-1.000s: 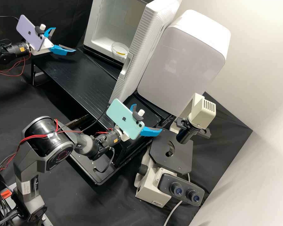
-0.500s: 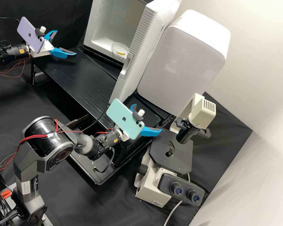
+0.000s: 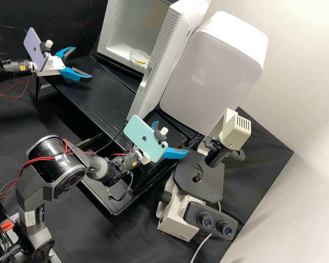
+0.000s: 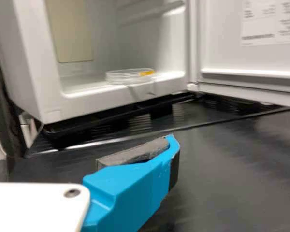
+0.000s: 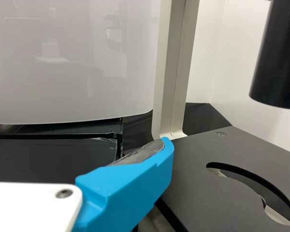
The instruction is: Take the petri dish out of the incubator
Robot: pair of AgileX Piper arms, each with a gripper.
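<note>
High view: left gripper [image 3: 84,62] and right gripper [image 3: 171,138] were both spread.
Petri dish [image 4: 129,75]: clear, shallow, yellow-tinged, lay on incubator [image 4: 87,92] floor.

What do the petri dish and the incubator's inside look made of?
The petri dish: clear, glossy plastic by the look, possibly glass. The white behind shows through its wall, and there is a yellow patch inside. The incubator, inside: white moulded plastic with a smooth semi-gloss finish. Its rounded corners and soft highlights suggest plastic, though painted metal can't be ruled out.
</note>
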